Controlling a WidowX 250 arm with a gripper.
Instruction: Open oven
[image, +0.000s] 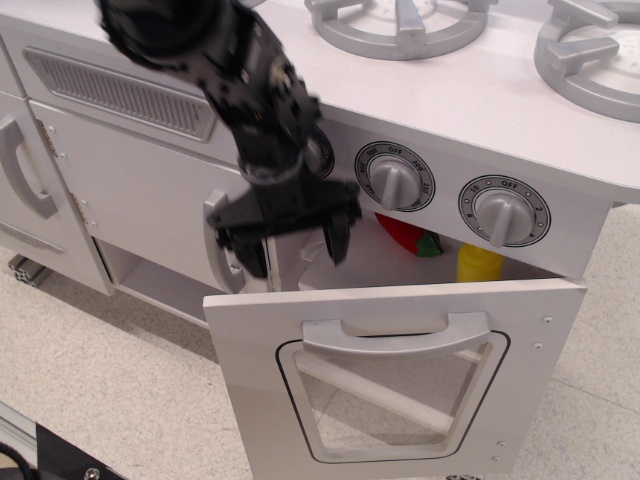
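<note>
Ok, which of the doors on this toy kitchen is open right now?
The oven door, with the clear window and wide horizontal handle, stands swung out sideways. The plain cabinet door left of it is shut.

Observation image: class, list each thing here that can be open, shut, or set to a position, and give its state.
Pale grey oven door with clear window: swung out sideways, open.
Black robot gripper: open, holding nothing, above the door.
Grey cabinet door with vertical handle: shut.
Two round silver knobs: setting unreadable.
</note>
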